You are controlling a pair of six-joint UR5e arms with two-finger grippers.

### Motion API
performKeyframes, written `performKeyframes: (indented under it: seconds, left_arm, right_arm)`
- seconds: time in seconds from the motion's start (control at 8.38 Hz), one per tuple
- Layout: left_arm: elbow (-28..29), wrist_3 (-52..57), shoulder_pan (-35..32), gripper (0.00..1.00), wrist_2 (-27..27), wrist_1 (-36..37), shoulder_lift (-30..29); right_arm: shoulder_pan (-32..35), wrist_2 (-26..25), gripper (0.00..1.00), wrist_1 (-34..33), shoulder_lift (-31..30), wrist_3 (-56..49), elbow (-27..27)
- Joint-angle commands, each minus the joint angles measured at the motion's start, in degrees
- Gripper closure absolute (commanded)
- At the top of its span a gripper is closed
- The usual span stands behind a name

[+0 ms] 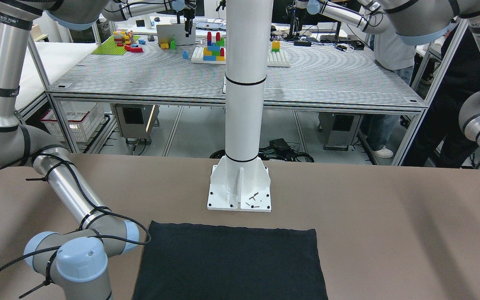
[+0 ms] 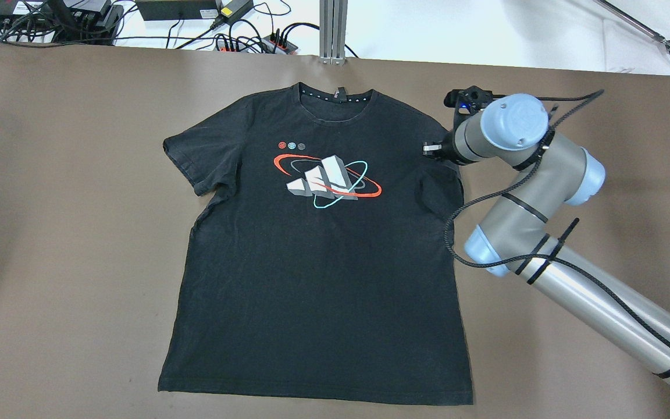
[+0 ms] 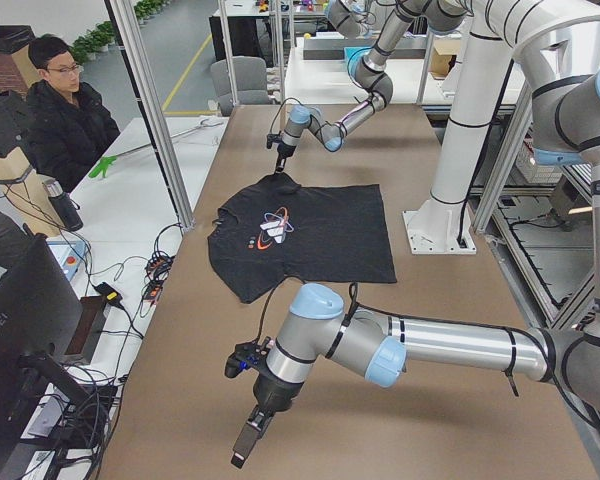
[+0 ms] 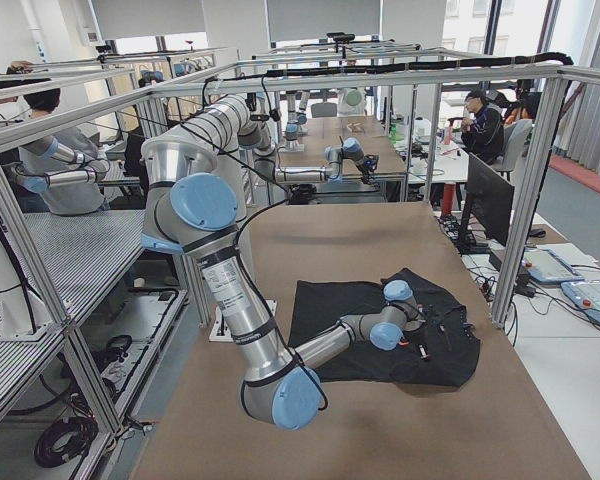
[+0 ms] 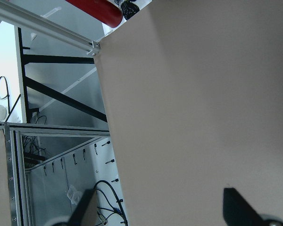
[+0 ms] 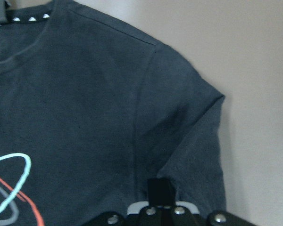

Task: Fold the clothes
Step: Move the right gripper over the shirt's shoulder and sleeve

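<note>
First fold judged begun | T-shirt (image 2: 323, 262) spread flat on table (image 2: 50, 233), near pole base (image 1: 240, 187) | sleeve (image 6: 193, 117) seemingly pinched by closed right fingers (image 6: 160, 188) | left fingers (image 5: 238, 205) apart, empty, far from base | next: sleeve to be carried inward.

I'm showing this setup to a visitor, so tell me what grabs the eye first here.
A black T-shirt lies flat, face up, in the middle of the brown table, its red, white and teal logo bright on the chest. The right gripper is down at the sleeve on the robot's right side. The left gripper hangs open over bare table, away from the shirt.
</note>
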Motion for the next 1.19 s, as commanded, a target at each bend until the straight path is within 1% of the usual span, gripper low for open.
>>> performKeyframes:
  seconds: [0.0, 0.12, 0.48, 0.6, 0.72, 0.84, 0.96, 1.07]
  left_arm:
    - [0.1, 0.0, 0.1, 0.06, 0.0, 0.0, 0.0]
    - [0.1, 0.0, 0.1, 0.06, 0.0, 0.0, 0.0]
    - [0.1, -0.4, 0.5, 0.06, 0.0, 0.1, 0.0]
    - [0.3, -1.6, 0.7, 0.06, -1.7, 0.1, 0.0]
    - [0.3, -2.9, 0.9, 0.06, -9.1, 0.1, 0.0]
    - [0.0, -9.3, 1.5, 0.06, -18.5, 0.6, -2.5]
    - [1.4, -15.9, 6.1, 0.07, -21.7, 0.9, -7.6]
    - [2.9, -25.0, 13.5, 0.07, -21.8, 0.9, -12.6]
  right_arm:
    - [-2.0, -0.6, 1.0, -4.1, 8.0, 4.2, -3.8]
    - [-2.5, -0.7, 1.0, -4.1, 9.5, 4.7, -6.4]
    - [-3.0, -0.7, 1.0, -3.9, 9.5, 4.8, -6.8]
    - [-3.4, -0.8, 0.42, -3.7, 9.3, 4.8, -6.8]
    - [-4.6, -2.6, 0.06, -3.4, 9.0, 4.9, -6.7]
    - [-5.7, -3.2, 0.05, -3.4, 9.0, 5.0, -6.2]
    - [-5.9, -3.2, 0.05, -3.4, 8.6, 5.3, -4.8]
    - [-6.4, -3.2, 0.05, -3.4, 6.8, 5.3, -2.5]
